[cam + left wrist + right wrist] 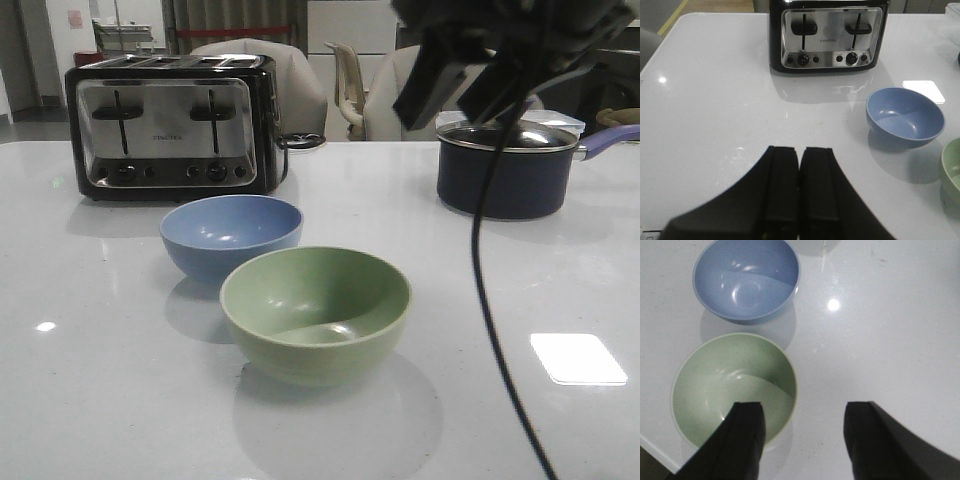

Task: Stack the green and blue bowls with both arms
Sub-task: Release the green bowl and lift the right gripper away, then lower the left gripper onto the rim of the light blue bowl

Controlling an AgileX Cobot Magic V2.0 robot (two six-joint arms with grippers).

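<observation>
The pale green bowl [316, 312] stands upright near the table's front middle. The light blue bowl [231, 234] stands just behind it to the left, a little apart. Both are empty. My right gripper [804, 412] is open, high above the table, one finger over the green bowl [732, 387], the other over bare table; the blue bowl [746, 279] lies beyond. In the front view the right arm [470, 70] shows only as a dark blur at the top. My left gripper [800, 155] is shut and empty, over bare table left of the blue bowl [905, 117]; the green bowl's rim [951, 170] shows at the edge.
A black and silver toaster [170, 125] stands at the back left. A dark saucepan [508, 165] with lid and purple-blue handle stands at the back right. A thin black cable [490, 300] hangs from the right arm down across the table's right side. Chairs stand behind the table.
</observation>
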